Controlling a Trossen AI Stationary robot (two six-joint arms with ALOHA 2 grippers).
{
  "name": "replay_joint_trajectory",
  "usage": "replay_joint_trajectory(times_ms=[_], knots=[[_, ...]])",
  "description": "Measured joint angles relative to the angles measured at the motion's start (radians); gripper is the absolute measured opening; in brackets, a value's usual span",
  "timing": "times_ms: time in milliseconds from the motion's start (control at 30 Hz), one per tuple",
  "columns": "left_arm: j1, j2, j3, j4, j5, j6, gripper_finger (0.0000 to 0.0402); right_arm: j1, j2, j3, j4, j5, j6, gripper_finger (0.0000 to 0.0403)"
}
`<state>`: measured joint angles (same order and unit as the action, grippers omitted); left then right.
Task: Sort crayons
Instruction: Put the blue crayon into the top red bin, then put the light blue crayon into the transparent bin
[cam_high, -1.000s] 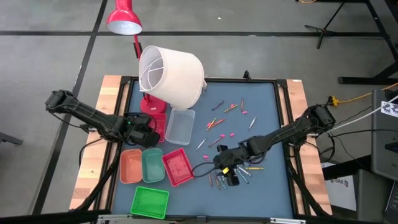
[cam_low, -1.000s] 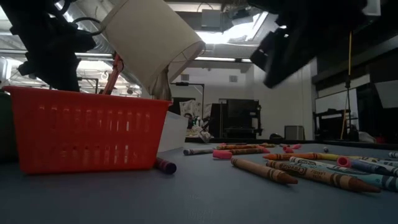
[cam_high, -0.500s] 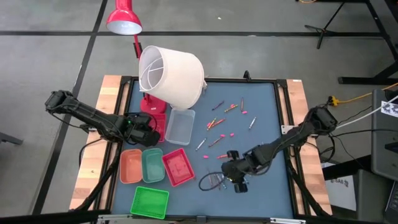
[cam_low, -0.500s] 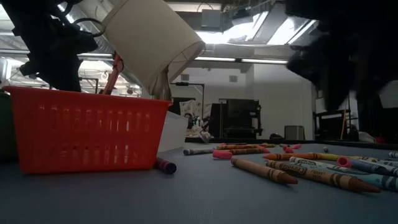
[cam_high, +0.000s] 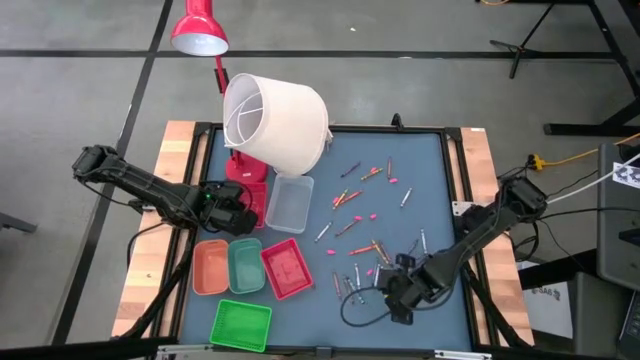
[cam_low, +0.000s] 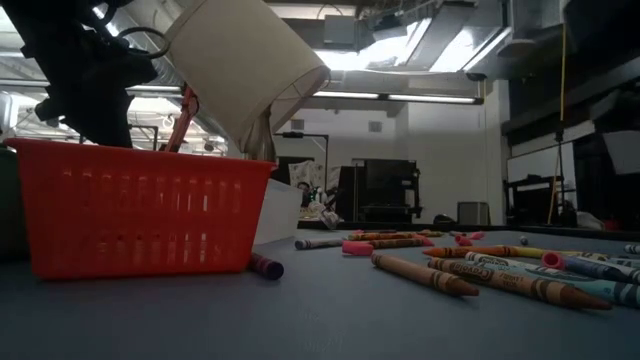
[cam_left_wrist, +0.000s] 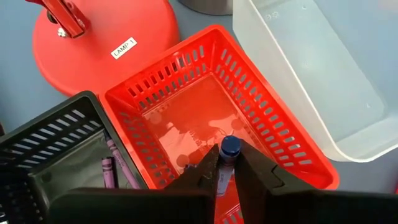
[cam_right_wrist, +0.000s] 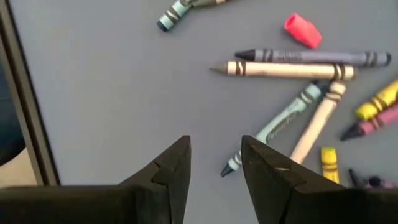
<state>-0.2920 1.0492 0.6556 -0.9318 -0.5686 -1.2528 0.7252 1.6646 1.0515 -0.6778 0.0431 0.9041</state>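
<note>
While the white lampshade (cam_high: 275, 120) leans over the table's far left, left gripper (cam_left_wrist: 225, 177) hangs above the red basket (cam_left_wrist: 193, 102), jaws pinched on a blue crayon (cam_left_wrist: 227, 155), and right gripper (cam_right_wrist: 214, 165) hovers open, empty, beside loose crayons (cam_right_wrist: 292, 65) near-right.

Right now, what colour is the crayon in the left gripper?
Blue crayon, clearest in the left wrist view.
</note>
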Motion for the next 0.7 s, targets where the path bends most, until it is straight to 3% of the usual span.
replay_joint_trajectory(times_ms=[433,700], knots=[[0.0,0.0,0.0,0.0,0.0,0.005,0.0095,0.086,0.0,0.0,-0.049,0.129,0.212,0.014],[0.0,0.0,0.0,0.014,0.0,0.005,0.0101,0.086,0.016,0.0,-0.056,0.183,0.304,0.014]])
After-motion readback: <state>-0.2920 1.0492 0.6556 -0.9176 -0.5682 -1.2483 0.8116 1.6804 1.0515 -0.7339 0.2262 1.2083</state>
